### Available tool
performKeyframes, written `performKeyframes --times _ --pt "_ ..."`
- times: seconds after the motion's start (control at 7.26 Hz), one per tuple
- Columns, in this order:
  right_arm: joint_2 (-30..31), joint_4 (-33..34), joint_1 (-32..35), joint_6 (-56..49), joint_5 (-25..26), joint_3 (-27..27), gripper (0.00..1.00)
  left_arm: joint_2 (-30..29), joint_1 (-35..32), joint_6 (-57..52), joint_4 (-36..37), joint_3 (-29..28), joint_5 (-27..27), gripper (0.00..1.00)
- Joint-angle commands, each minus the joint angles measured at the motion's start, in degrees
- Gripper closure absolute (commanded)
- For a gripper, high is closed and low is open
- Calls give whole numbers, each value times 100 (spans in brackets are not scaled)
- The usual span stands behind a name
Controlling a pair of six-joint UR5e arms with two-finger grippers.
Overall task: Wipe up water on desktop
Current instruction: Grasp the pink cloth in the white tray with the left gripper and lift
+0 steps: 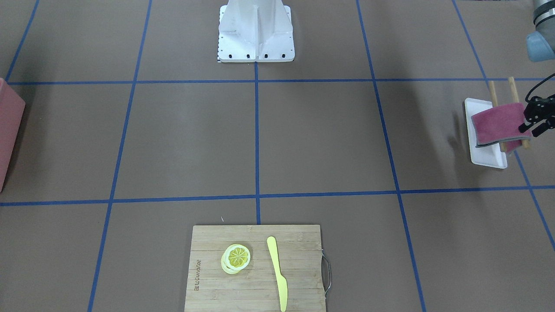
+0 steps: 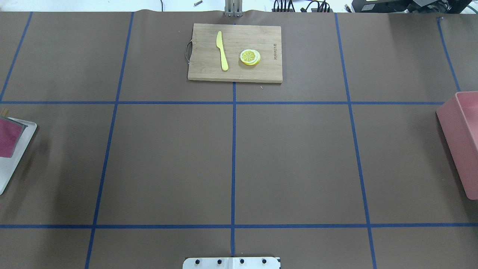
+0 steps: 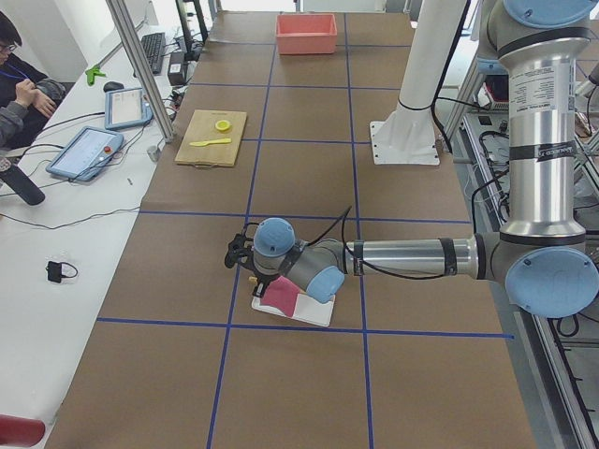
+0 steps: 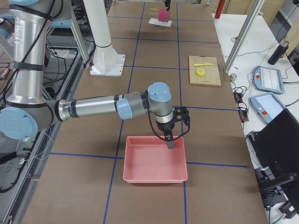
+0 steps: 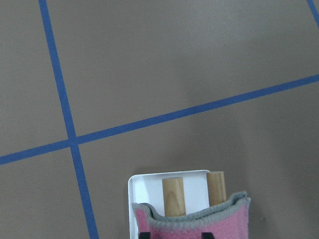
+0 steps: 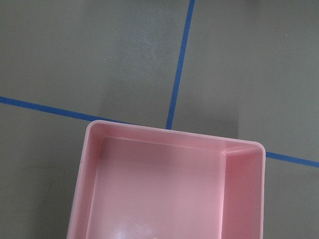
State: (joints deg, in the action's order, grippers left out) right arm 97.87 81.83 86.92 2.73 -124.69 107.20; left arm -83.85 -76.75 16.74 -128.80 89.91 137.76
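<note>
Entry: brown matte desktop (image 2: 168, 164) gridded in blue tape, spreading out on all sides from the bamboo cutting board (image 2: 209, 37).
On the board you have a yellow plastic knife (image 2: 222, 50) and lemon slices (image 2: 250, 57). Well to the robot's left of the board, the left gripper (image 1: 530, 130) stands with its jaws apart at a pink cloth (image 1: 496, 123), which is draped over two wooden dowels (image 1: 493, 93) above a white rectangular tray (image 1: 488, 158). Well to the board's right, the right gripper (image 4: 169, 142) is above a pink plastic bin (image 4: 154, 163); you cannot tell its opening.

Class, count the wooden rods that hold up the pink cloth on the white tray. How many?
2. One rod and the other rod run level side by side above the white tray, the pink cloth draped over both. No third shows.
</note>
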Motion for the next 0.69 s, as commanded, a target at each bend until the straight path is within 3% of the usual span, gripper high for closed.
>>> performKeyframes --times 0.0,0.14,0.41,0.55 --pt "4 0 0 -1 7 -15 0 52 29 39 -170 0 23 55" --pt "4 0 0 -1 7 -6 0 96 29 31 -189 0 23 66" --pt "4 0 0 -1 7 -6 0 105 29 31 -198 0 67 100" --pt "4 0 0 -1 7 -6 0 114 29 31 -198 0 67 100"
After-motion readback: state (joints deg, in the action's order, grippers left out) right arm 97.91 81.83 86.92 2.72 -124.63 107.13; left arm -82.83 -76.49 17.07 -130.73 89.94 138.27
